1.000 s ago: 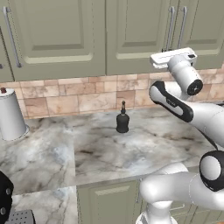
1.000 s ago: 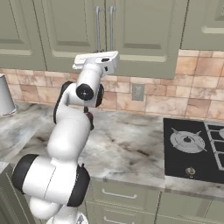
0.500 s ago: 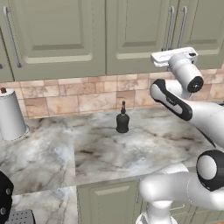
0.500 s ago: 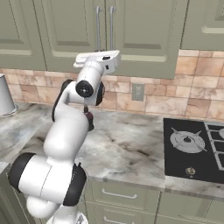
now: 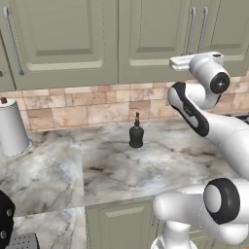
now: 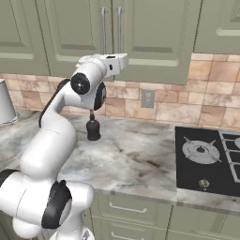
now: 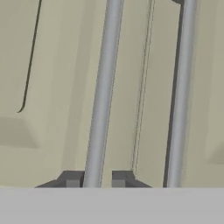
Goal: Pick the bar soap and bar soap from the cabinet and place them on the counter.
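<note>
The cabinet has both doors closed, so both bar soaps are hidden. Its two steel bar handles hang side by side. My gripper is raised to the doors at the lower part of the left handle. In the hand view my gripper is open by a narrow gap. The left handle lines up with that gap and the right handle runs beside it. Whether the fingertips touch the handle I cannot tell. The marble counter lies below.
A black bottle stands on the counter near the tiled wall, under my arm. A white cylinder stands at the far left. The black stove top lies to the right, and a wall outlet sits on the backsplash.
The arm has stayed at the cabinet doors but has clearly shifted and turned. No change in the jaws shows in the base views.
</note>
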{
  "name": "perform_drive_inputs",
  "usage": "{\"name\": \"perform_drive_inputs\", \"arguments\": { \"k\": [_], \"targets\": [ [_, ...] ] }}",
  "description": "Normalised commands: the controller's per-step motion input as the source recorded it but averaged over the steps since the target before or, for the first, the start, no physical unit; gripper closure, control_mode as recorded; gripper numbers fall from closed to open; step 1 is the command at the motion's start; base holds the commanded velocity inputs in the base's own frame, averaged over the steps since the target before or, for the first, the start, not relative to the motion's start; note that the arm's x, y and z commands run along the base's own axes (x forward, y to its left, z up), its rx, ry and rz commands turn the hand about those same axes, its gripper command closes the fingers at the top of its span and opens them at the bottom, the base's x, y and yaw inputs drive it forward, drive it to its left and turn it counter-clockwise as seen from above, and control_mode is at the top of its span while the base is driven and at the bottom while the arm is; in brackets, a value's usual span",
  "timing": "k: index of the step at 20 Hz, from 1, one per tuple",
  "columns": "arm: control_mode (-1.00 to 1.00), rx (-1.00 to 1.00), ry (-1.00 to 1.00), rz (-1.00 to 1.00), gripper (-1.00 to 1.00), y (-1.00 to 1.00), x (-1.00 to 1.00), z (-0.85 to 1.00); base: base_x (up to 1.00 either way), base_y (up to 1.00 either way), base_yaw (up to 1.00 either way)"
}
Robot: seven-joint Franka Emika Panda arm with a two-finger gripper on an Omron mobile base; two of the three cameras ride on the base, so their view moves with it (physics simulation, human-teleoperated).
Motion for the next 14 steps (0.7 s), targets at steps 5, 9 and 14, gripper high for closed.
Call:
{"name": "perform_drive_inputs", "arguments": {
  "k": [5,9,14],
  "targets": [
    [-1.0,0.05,0.13,-0.1,1.0,-0.14,-0.55,0.31,0.0,0.0,0.0],
    [-1.0,0.07,0.1,-0.09,1.0,-0.16,-0.63,0.28,0.0,0.0,0.0],
    [-1.0,0.08,0.1,-0.09,1.0,-0.14,-0.72,0.35,0.0,0.0,0.0]
  ]
}}
